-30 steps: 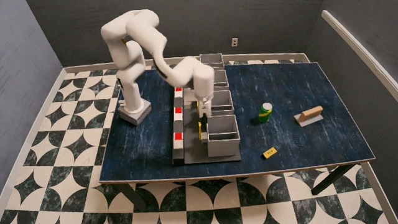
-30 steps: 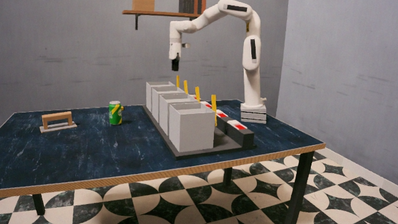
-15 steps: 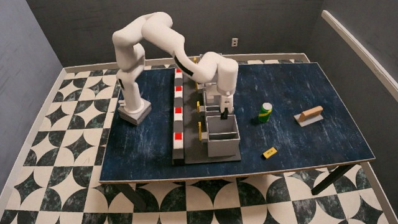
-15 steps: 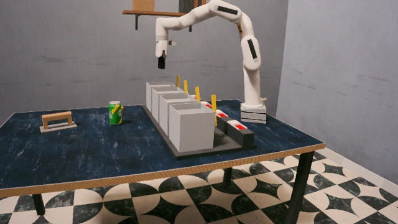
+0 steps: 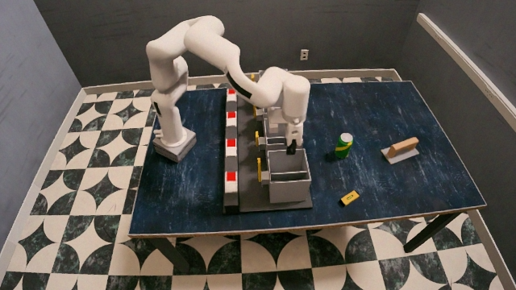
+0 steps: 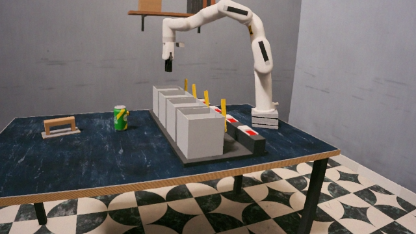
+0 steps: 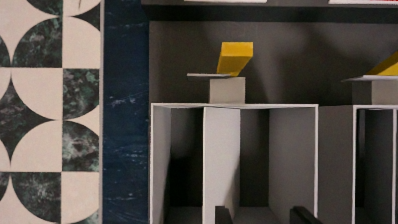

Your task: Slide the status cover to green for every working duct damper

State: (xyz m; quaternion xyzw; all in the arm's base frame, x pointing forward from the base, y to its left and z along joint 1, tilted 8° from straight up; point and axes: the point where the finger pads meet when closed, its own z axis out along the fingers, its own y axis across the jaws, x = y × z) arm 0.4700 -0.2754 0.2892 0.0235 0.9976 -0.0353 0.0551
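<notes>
We seem to be checking the end damper (image 5: 288, 191) (image 6: 155, 101) (image 7: 294, 150), our empty gripper (image 5: 291, 148) (image 6: 168, 69) (image 7: 264, 215) partly open above it; next we should judge its blade (image 5: 289, 176) (image 7: 221, 150) before touching its red-showing slider (image 5: 230, 187) (image 6: 202, 99) (image 7: 225, 1).

4 dampers (image 5: 289, 191) (image 6: 201, 136) (image 7: 318, 165) are grey, their levers (image 5: 259, 169) (image 6: 223, 108) (image 7: 236, 57) yellow.

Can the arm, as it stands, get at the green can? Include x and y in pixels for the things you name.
Probably yes: the can (image 5: 343, 147) (image 6: 120, 118) stands upright beyond the dampers (image 5: 289, 191) (image 6: 201, 136), with nothing between it and the raised tool (image 5: 292, 150) (image 6: 168, 69).

Farthest slider (image 5: 231, 95) partly hidden by arm (image 5: 214, 46)
</notes>
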